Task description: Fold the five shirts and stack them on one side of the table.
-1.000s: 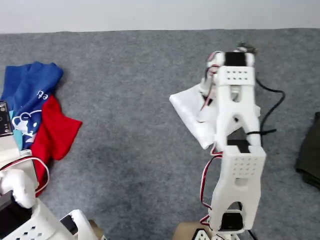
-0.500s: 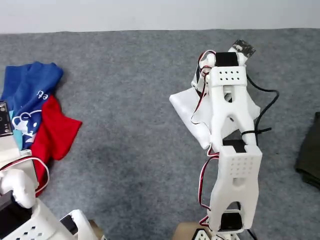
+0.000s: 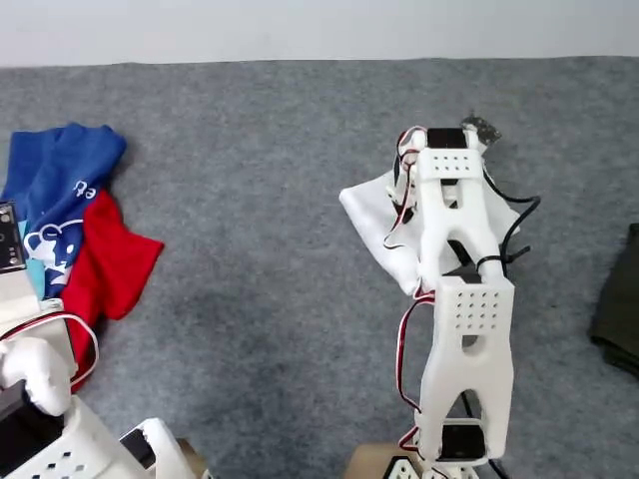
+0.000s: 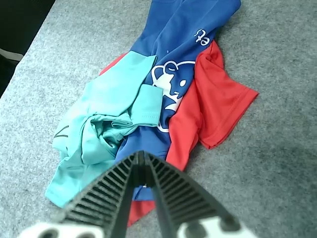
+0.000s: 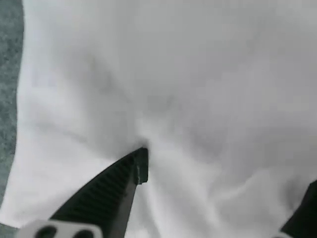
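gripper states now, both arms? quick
Left gripper: shut, empty, facing the pile of teal, blue and red shirts.
Right gripper: open, fingers spread on the white fabric shirt.

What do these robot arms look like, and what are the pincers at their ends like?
Both arms are blocky white plastic. The right arm has panels dotted with small holes, black motors at the joints, and loose red, white and black cables. The left arm carries a red-and-white cable loop. The left pincer and right pincer have black ribbed fingers.
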Motion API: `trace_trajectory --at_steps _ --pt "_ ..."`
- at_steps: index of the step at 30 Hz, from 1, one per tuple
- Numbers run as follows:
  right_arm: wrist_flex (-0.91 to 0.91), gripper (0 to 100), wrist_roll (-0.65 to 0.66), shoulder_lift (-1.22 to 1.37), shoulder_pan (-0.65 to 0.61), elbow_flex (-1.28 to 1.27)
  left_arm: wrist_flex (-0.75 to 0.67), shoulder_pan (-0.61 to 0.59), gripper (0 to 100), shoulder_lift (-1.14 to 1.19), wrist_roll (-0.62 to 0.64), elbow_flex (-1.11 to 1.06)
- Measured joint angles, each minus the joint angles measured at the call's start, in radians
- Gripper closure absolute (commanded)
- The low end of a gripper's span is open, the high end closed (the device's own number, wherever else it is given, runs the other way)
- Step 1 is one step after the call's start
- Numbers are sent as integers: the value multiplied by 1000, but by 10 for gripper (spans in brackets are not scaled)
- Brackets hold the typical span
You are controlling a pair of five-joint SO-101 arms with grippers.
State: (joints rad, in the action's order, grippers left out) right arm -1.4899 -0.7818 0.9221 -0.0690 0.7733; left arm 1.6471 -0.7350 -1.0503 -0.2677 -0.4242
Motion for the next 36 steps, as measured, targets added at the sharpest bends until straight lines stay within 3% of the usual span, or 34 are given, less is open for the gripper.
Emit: trace_trajectory --at_steps 5,16,27,36 --pt "51 568 0 46 3 17 0 0 997 0 0 0" --pt "55 991 78 74 38 61 -9 0 997 0 0 0" --pt "-37 990 147 71 89 127 -9 0 997 0 0 0" --pt "-261 990 489 -28 207 279 -9 0 997 0 0 0"
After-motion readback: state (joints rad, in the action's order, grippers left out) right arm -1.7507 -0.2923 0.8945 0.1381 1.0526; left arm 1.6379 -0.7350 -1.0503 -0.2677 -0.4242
